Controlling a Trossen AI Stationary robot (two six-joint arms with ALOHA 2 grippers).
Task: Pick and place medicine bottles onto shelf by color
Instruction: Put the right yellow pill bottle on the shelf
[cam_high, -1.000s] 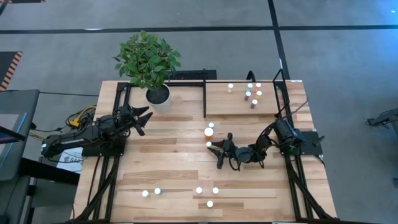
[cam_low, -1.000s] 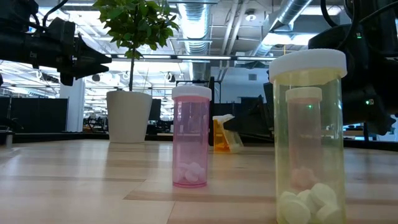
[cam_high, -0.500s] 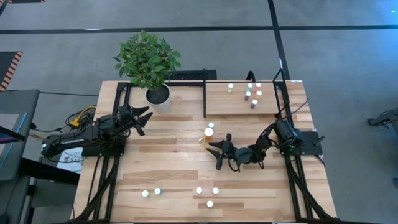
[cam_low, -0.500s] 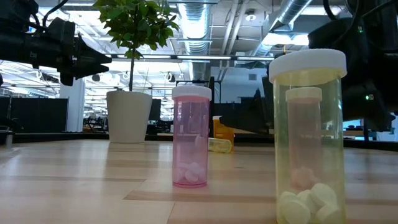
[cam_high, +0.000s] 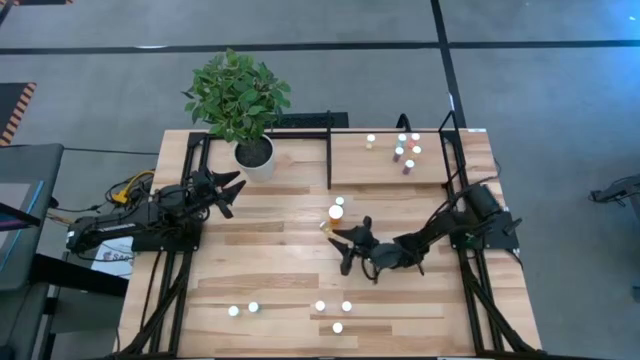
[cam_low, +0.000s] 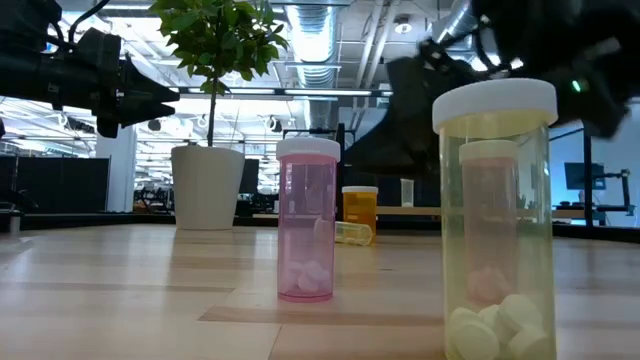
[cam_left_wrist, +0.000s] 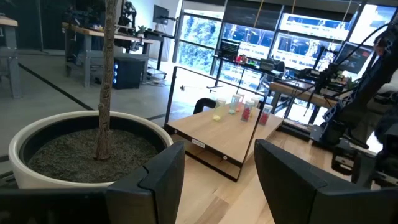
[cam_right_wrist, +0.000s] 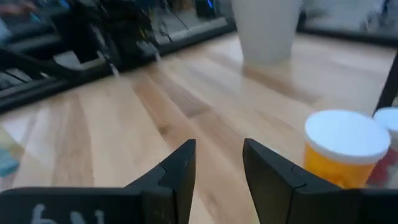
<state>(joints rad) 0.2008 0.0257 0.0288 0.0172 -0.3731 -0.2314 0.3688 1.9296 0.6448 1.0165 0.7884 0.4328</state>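
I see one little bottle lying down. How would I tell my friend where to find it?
Start at the middle of the wooden table, just ahead of the right gripper. A big orange bottle with a white cap stands there, and the lying bottle is right next to it. It is small and yellowish, and the only one on its side.

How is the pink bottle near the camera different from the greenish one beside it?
The pink bottle is slimmer and has a pinkish cap; the greenish bottle looks wider and taller, stands nearer the camera and has a white cap. Through the greenish bottle another capped bottle shows; through the pink, just the end of the lying one. Both stand upright and hold white tablets.
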